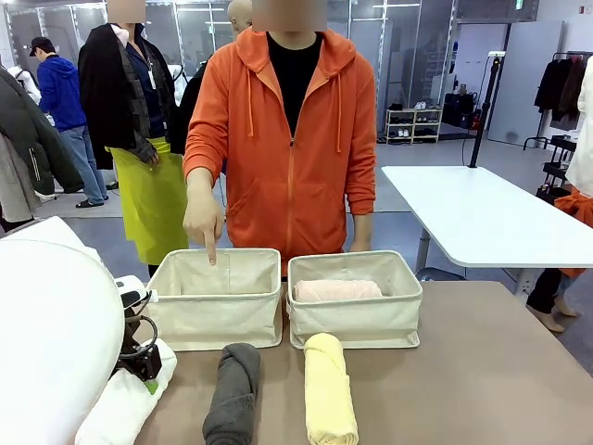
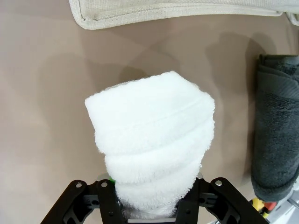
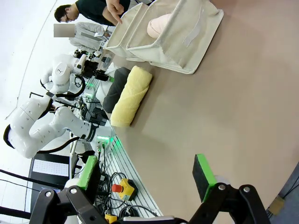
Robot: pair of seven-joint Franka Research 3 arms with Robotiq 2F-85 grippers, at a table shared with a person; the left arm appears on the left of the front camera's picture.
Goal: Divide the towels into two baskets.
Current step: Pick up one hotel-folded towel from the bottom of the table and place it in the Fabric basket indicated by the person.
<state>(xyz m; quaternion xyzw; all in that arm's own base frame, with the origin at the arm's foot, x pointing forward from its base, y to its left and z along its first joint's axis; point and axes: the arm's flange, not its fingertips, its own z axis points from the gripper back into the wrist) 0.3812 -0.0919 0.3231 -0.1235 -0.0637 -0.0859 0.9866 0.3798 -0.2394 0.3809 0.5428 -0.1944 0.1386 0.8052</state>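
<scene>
My left gripper [image 1: 148,369] is shut on the white towel [image 1: 120,403], which lies at the table's near left; the roll [image 2: 152,151] rises between the black fingers in the left wrist view. The dark grey towel [image 1: 233,394] and pale yellow towel [image 1: 329,389] lie side by side in front of the baskets. The pale pink towel [image 1: 337,290] rests inside the right basket [image 1: 357,320]. The left basket [image 1: 215,315] holds nothing, and the person's finger [image 1: 211,252] points down into it. My right gripper [image 3: 147,175] stands open above bare table.
A person in an orange hoodie [image 1: 287,139] stands at the far edge behind the baskets. A white table [image 1: 482,218] stands farther back on the right. Bare tabletop [image 1: 500,371] spreads to the right of the baskets. A red stop button [image 3: 120,188] lies off the table edge.
</scene>
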